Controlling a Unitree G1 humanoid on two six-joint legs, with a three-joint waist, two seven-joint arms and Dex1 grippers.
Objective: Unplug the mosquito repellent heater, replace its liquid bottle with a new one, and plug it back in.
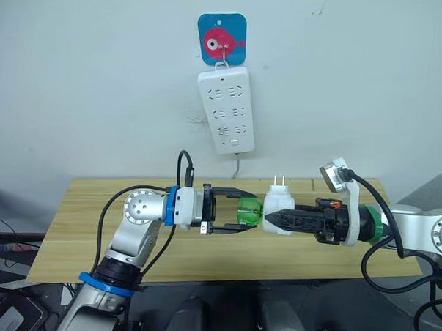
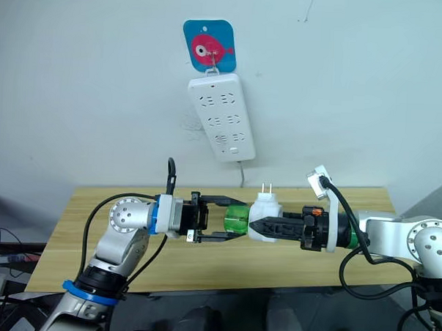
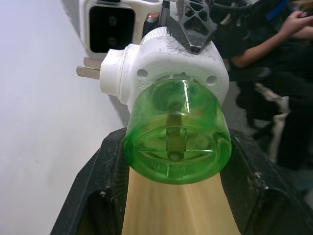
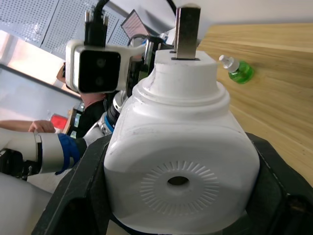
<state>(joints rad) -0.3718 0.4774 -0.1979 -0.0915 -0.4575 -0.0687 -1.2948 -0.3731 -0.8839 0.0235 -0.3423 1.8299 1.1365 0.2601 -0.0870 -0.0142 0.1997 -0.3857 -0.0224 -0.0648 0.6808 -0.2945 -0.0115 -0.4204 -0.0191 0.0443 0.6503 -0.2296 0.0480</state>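
Heater (image 1: 278, 210) sits clamped in the right gripper (image 1: 271, 218), prongs up, held above the table (image 1: 94, 218); left gripper (image 1: 242, 214) closes around its green bottle (image 1: 249, 213). Unscrewing should go best if the left twists squarely along the bottle's axis while the right holds firm

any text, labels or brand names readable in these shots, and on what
None can be read.
Blue wall card: a pink fish picture, no words.
Power strip: only socket slots, no legible print.
Mosquito repellent heater: plain white, no marking visible.
Green bottle: moulded ridges on its base, no letters legible.
Left gripper: a small white tag on its body, too small to read.
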